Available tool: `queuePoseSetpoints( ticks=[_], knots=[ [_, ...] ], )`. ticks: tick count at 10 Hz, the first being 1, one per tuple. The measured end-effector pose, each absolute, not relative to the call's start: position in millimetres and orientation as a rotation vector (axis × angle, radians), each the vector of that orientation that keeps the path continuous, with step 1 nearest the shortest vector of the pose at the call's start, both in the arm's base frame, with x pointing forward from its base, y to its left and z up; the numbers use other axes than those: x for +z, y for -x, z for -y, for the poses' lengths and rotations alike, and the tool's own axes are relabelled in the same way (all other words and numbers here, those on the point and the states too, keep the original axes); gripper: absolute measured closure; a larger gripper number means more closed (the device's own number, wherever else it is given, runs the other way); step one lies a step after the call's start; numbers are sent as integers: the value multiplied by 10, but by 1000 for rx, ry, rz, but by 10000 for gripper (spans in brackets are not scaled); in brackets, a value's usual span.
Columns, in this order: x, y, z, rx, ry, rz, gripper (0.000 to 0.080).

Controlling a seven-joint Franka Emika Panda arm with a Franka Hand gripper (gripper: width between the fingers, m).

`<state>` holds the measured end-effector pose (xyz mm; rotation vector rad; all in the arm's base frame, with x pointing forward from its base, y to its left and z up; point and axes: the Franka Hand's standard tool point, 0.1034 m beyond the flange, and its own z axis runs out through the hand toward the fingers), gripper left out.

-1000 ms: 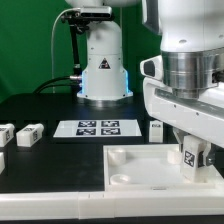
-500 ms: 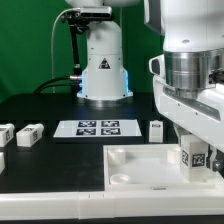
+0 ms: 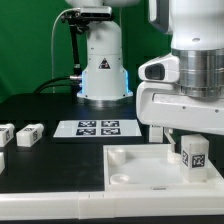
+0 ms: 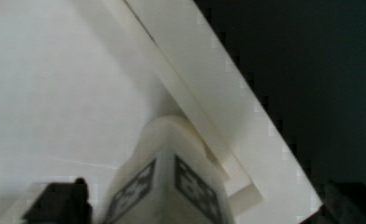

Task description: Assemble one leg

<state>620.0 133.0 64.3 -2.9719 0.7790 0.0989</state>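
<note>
The leg [image 3: 195,150], a small white post with black-and-white tags, stands upright on the near right corner of the large white panel [image 3: 130,168]. My gripper [image 3: 192,137] hangs just above it, its fingers straddling the top of the leg. In the wrist view the leg [image 4: 171,190] sits between the two dark fingertips [image 4: 64,200] with a gap on each side, so the gripper [image 4: 198,212] is open. The panel's raised edge [image 4: 198,90] runs diagonally past the leg.
Three more white legs [image 3: 30,133] lie on the black table at the exterior view's left. The marker board [image 3: 98,127] lies in the middle, in front of the robot base [image 3: 103,65]. The panel fills the front right.
The gripper has shifted slightly toward the exterior view's right. The leg, which it was holding low on the panel, now stands there free of the fingers.
</note>
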Motion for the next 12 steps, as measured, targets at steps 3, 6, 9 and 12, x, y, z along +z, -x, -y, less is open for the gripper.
queuePoseSetpoints(
  ticks=[3, 6, 9, 12],
  knots=[
    [647, -6218, -1270, 82, 3060, -241, 150],
    [638, -6228, -1203, 62, 3076, 110, 150],
    [638, -6229, -1197, 62, 3076, 98, 414],
    [639, -6233, -1192, 70, 3070, -255, 509]
  ],
)
